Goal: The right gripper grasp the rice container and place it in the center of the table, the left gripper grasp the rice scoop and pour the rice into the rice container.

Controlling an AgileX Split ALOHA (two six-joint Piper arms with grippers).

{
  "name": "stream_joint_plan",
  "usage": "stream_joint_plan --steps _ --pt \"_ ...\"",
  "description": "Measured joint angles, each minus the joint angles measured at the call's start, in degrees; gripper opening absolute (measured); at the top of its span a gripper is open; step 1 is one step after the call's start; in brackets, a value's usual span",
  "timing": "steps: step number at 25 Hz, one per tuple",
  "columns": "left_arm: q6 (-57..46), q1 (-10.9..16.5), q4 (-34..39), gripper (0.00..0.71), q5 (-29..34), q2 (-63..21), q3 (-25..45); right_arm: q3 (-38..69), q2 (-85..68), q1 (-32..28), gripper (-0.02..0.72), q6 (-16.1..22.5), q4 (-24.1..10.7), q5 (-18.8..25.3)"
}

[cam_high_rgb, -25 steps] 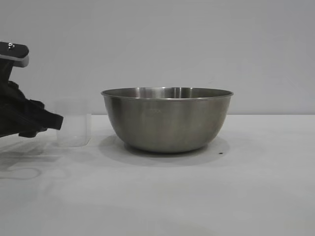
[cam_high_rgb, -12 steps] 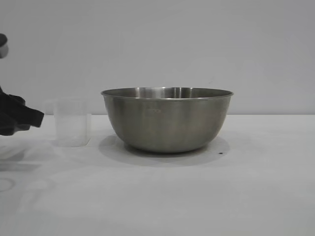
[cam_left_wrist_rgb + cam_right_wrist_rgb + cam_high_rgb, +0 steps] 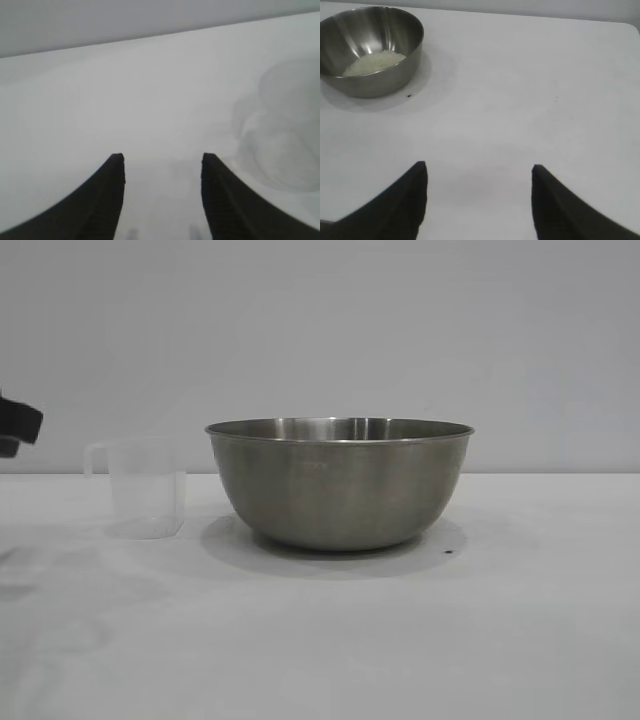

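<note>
White table (image 3: 520,640), grey wall behind. Bowl (image 3: 340,485) mid-table, upright, rice (image 3: 374,62) heaped inside. Scoop (image 3: 147,490) upright just left of bowl, apart from it, looks empty. Left gripper (image 3: 160,165) spread wide, holding nothing, off to the scoop's side. Right gripper (image 3: 477,172) likewise wide, empty, well clear of bowl. Scoop: light, thin plastic, probably slick; best taken by side handle. Bowl: rigid, smooth steel; pinch at rim.
</note>
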Motion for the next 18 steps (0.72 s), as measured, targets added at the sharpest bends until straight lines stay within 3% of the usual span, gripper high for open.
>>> stream_joint_plan --steps 11,12,18 --pt "0.0 0.0 -1.4 0.309 0.0 -0.6 0.4 0.0 0.0 0.0 0.443 0.0 0.0 0.0" --pt "-0.4 0.0 -1.4 0.247 0.0 -0.6 0.4 0.0 0.0 0.0 0.443 0.0 0.0 0.0" --pt "-0.5 0.0 -1.3 0.250 0.0 -0.7 0.4 0.0 0.0 0.0 0.443 0.0 0.0 0.0"
